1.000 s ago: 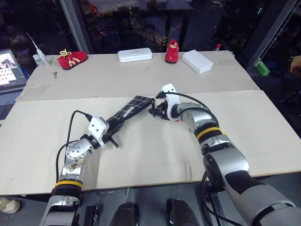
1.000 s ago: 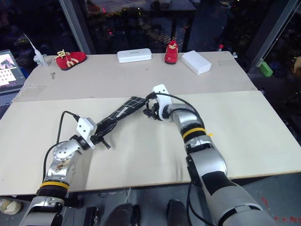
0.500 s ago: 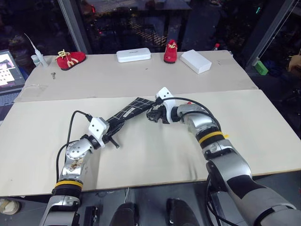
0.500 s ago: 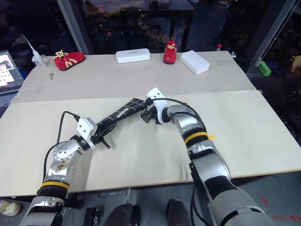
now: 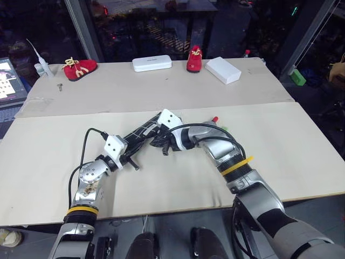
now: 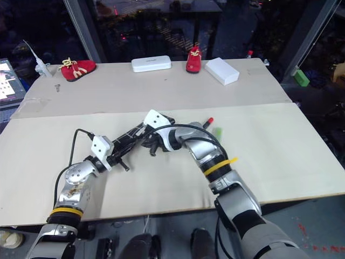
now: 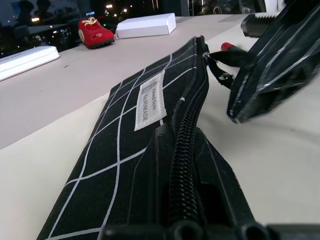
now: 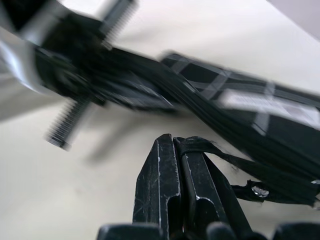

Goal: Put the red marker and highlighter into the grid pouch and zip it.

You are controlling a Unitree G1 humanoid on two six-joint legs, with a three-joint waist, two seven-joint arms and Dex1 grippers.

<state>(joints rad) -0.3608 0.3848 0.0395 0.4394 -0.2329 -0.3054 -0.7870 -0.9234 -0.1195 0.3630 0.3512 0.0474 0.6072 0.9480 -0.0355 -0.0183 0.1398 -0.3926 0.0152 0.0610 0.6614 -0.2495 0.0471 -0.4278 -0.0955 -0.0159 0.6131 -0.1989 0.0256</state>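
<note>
The left gripper (image 5: 129, 155) is clamping the grid pouch (image 7: 135, 150) at its near-left end. The right gripper (image 8: 172, 165) is pinching the zipper pull loop (image 8: 235, 165) tight, with the red marker (image 5: 214, 119) lying just right.

Grid pouch (image 7: 125, 145): matt black woven cloth, white stitched label, coarse plastic zipper coil. Tabletop (image 5: 280, 145): smooth matt beige board. Far white case (image 5: 152, 63): smooth plastic.

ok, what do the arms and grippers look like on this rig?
Silver metal arms with black segments and a yellow band on each forearm. White camera box at each wrist, fed by a loose black cable. Left gripper and right gripper each have two black fingers.
</note>
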